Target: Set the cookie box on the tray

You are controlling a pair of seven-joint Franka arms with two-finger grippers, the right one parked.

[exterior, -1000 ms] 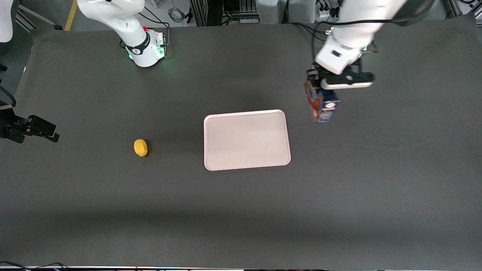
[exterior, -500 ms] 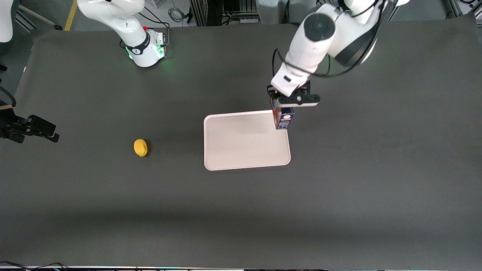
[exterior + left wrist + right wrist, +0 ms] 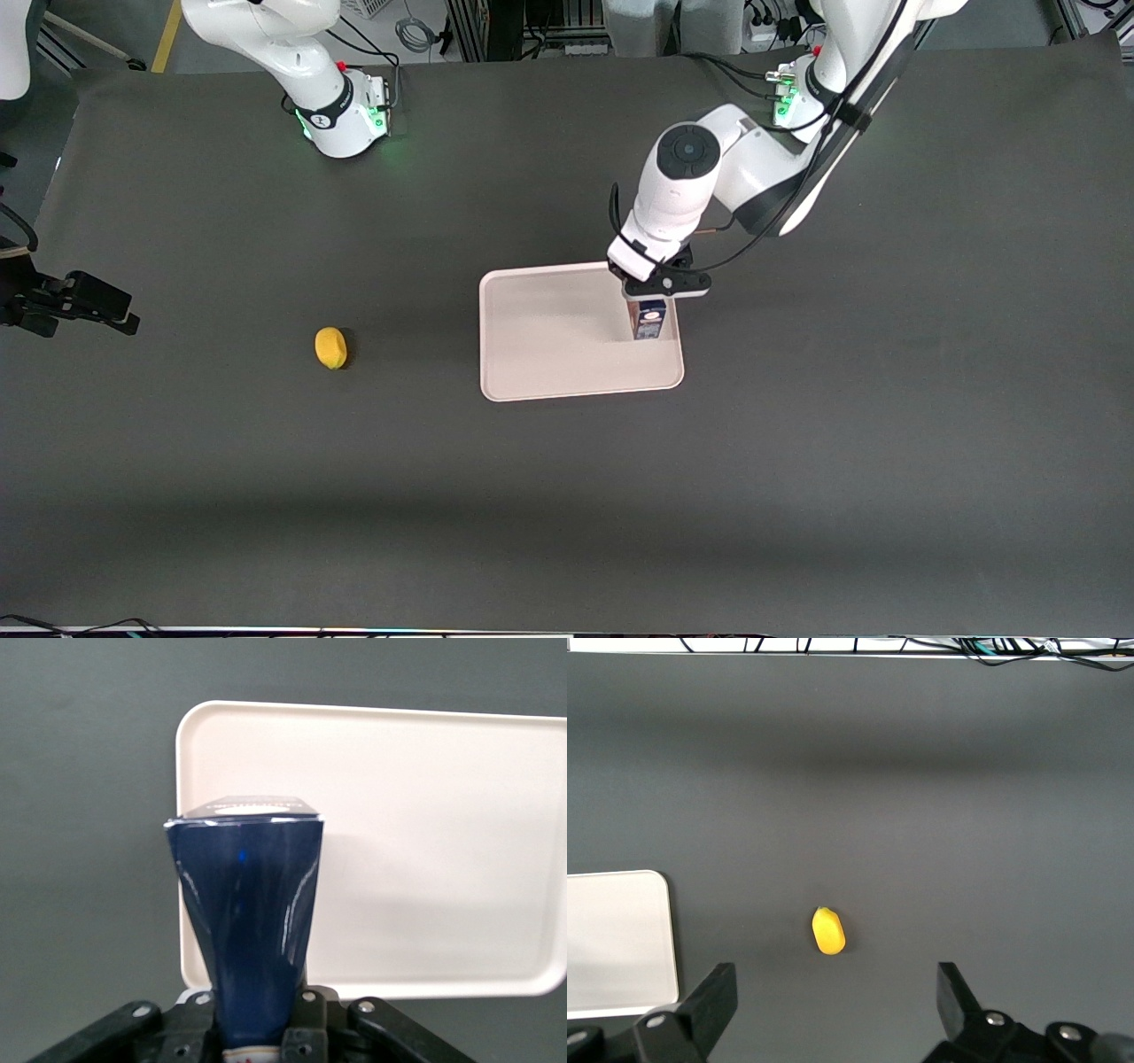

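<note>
The left arm's gripper (image 3: pixel 653 306) is shut on the dark navy cookie box (image 3: pixel 650 321) and holds it upright over the working arm's end of the pale pink tray (image 3: pixel 549 337). The box's lower end is at or just above the tray floor; I cannot tell whether it touches. In the left wrist view the cookie box (image 3: pixel 248 930) sticks out from the gripper (image 3: pixel 257 1028) with the tray (image 3: pixel 425 833) beneath it. The box stands near one short rim of the tray.
A small yellow rounded lump (image 3: pixel 330 347) lies on the dark table toward the parked arm's end, well apart from the tray; it also shows in the right wrist view (image 3: pixel 828 931). The tray's corner (image 3: pixel 620 939) shows there too.
The gripper has carried the cookie box from off the tray's working-arm end to over the tray and lowered it close to the tray floor.
</note>
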